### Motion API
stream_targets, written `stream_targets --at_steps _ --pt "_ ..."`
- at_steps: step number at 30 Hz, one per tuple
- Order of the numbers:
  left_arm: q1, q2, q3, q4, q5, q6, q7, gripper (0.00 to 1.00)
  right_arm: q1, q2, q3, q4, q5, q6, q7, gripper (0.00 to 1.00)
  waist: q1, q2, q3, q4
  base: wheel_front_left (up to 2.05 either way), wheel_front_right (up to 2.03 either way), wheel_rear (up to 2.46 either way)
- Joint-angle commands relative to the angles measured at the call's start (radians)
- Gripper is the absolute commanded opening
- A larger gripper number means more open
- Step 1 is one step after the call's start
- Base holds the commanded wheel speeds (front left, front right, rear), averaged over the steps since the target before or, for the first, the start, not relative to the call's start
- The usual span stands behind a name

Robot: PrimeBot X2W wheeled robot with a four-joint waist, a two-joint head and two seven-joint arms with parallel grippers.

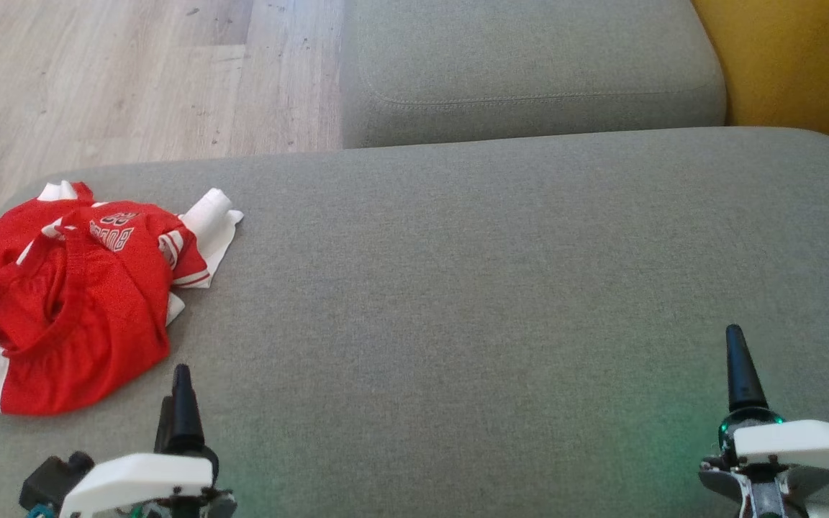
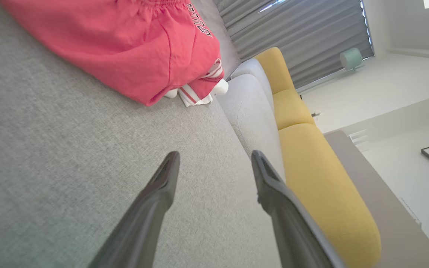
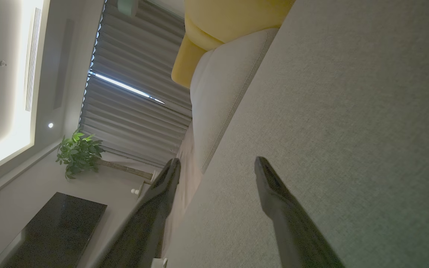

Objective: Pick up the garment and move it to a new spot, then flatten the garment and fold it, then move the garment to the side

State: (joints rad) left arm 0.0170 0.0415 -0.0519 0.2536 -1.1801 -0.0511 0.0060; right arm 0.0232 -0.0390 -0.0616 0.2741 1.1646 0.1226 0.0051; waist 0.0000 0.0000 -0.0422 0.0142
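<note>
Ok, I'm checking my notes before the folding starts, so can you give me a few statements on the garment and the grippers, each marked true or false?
1. The red garment lies crumpled on the grey cushion. True.
2. The left gripper is shut on the garment. False: its fingers stand apart and empty, short of the cloth.
3. The right gripper is open and holds nothing. True.
4. The garment lies nearer the right gripper. False: it lies at the cushion's left end, close to the left gripper.
</note>
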Motion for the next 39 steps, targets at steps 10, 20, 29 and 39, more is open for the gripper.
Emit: stream_targets --at_steps 10,20,29,39 --pt "-0.014 0.005 -0.037 -0.060 0.166 0.029 -0.040 1.00 -0.010 -0.007 0.038 -0.061 -0.168 0.003 -0.040 1.00 0.0000 0.0000 -0.009 0.004 0.00 0.00 0.00" --pt "-0.007 0.006 -0.073 -0.085 0.293 0.057 -0.069 1.00 -0.002 -0.007 0.063 -0.083 -0.309 0.004 -0.070 1.00 0.0000 0.0000 -0.019 0.011 0.00 0.00 0.00" --pt "-0.002 0.006 -0.103 -0.101 0.404 0.074 -0.096 1.00 0.007 -0.008 0.082 -0.097 -0.426 0.004 -0.096 1.00 0.0000 0.0000 -0.026 0.020 0.00 0.00 0.00" --pt "0.005 0.007 -0.141 -0.121 0.538 0.115 -0.126 1.00 0.020 -0.008 0.105 -0.107 -0.567 0.005 -0.126 1.00 0.0000 0.0000 -0.036 0.029 0.00 0.00 0.00"
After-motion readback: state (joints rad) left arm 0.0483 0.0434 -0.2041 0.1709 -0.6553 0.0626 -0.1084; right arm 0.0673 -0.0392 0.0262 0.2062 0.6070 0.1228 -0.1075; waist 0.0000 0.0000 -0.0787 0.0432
